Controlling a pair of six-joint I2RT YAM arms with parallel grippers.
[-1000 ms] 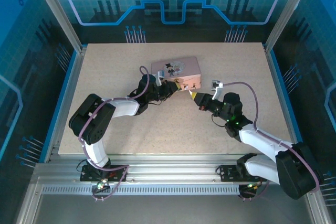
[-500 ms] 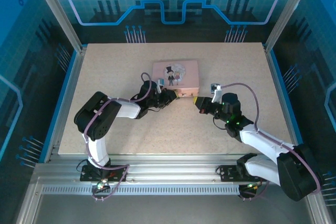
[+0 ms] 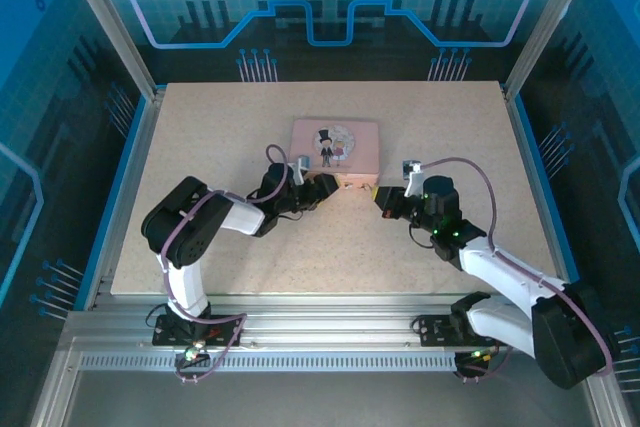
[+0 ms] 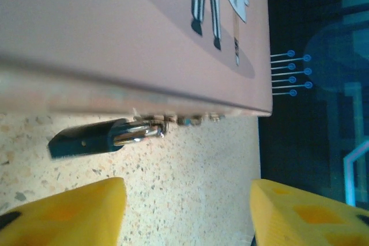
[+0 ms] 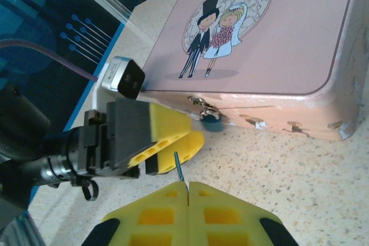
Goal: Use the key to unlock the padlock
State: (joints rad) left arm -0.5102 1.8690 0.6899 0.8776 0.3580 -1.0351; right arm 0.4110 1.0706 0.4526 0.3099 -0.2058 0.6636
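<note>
Left side first: the left arm (image 3: 240,212) reaches low across the speckled desk (image 3: 200,137) toward the front of the pink box (image 3: 335,142). The left jaws stand wide apart with nothing between them. In the left wrist view the two yellow fingers (image 4: 75,205) sit at the bottom corners with bare desk in the gap.

Just ahead of them is the padlock (image 4: 86,137) — dark bluish body lying on the desk right against the box's front wall, silvery shackle (image 4: 138,132) up at the little latch. The box sits flat on the desk with a cartoon couple on the lid.

Over on the right, the right arm (image 3: 490,262) comes in from the other side. The right jaws are pinched together on the key (image 5: 179,167) — its thin blade pokes out from between the yellow pads (image 5: 219,211) and points toward the padlock, close but not touching it. The two arms' tips face each other in front of the box, near but apart.
</note>
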